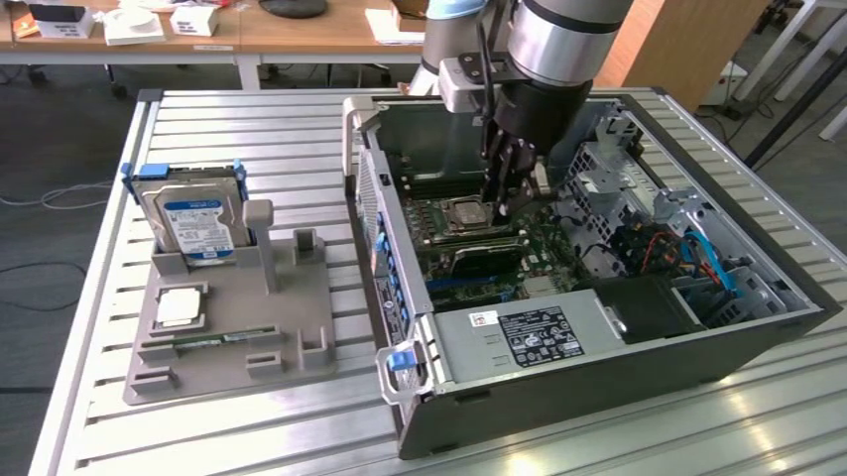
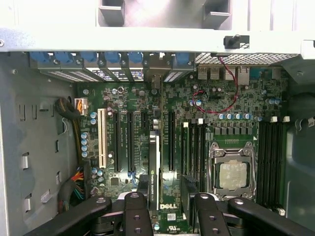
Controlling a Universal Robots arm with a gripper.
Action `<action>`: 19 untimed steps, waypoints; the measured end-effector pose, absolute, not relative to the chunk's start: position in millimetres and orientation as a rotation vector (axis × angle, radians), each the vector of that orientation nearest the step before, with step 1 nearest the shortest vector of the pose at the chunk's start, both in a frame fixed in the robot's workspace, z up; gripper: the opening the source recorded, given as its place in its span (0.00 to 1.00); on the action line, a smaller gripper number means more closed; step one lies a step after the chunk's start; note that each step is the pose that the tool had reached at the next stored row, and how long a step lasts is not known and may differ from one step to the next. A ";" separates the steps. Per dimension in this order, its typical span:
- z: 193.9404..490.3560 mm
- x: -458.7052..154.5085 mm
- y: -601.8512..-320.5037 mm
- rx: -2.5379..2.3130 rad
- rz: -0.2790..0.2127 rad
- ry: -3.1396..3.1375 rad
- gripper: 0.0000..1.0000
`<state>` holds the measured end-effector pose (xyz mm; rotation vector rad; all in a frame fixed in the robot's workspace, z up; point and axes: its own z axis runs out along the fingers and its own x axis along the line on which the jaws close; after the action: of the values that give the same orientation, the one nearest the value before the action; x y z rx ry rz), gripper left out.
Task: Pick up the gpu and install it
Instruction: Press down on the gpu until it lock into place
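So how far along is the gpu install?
Done: the gpu stands edge-on in a slot on the motherboard inside the case. In hand: nothing; the open tool straddles the card. Left: the tool is not yet out of the case; I cannot tell whether the card is fully seated.

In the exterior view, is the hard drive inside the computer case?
No, the hard drive stands upright in the gray holder, outside the computer case.
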<state>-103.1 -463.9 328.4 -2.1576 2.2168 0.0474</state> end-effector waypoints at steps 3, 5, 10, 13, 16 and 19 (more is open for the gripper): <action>328.6 -103.1 -463.9 -2.158 0.047 2.217 0.33; 328.7 -103.1 -463.9 -2.158 0.047 2.217 0.33; 329.0 -103.2 -463.9 -2.158 0.047 2.217 0.11; 329.2 -103.2 -463.9 -2.158 0.047 2.217 0.11; 329.5 -103.2 -463.9 -2.158 0.047 2.217 0.11; 329.1 -103.1 -463.9 -2.158 0.047 2.217 0.11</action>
<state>-103.1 -463.9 329.1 -2.1577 2.2170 0.0472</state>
